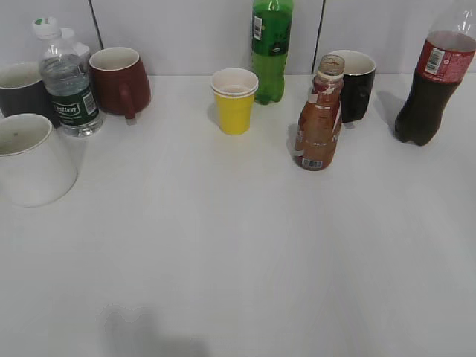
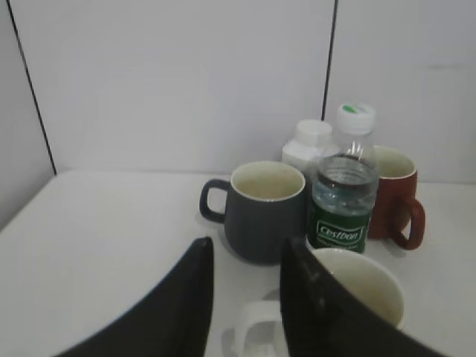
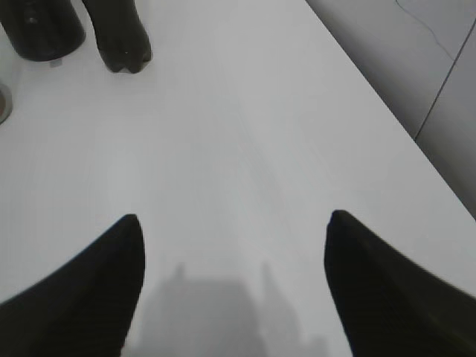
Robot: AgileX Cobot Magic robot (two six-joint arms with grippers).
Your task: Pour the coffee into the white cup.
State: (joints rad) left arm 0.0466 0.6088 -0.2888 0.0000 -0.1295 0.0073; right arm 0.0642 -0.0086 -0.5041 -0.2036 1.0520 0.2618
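Observation:
The coffee (image 1: 320, 123) is a small curvy bottle with an orange-brown label, standing upright at mid right with its top uncapped. The white cup (image 1: 30, 160) stands at the left edge, empty. In the left wrist view the white cup (image 2: 372, 286) is at the lower right, and its handle shows between the fingers of my left gripper (image 2: 249, 245), which is open. My right gripper (image 3: 234, 218) is wide open and empty over bare table. Neither gripper shows in the exterior view.
A yellow paper cup (image 1: 234, 100), green bottle (image 1: 271, 48), black mug (image 1: 355, 85) and cola bottle (image 1: 431, 82) stand along the back. A water bottle (image 1: 68, 82), red mug (image 1: 119, 82) and grey mug (image 1: 18, 89) crowd behind the white cup. The table's right edge (image 3: 387, 111) is near my right gripper.

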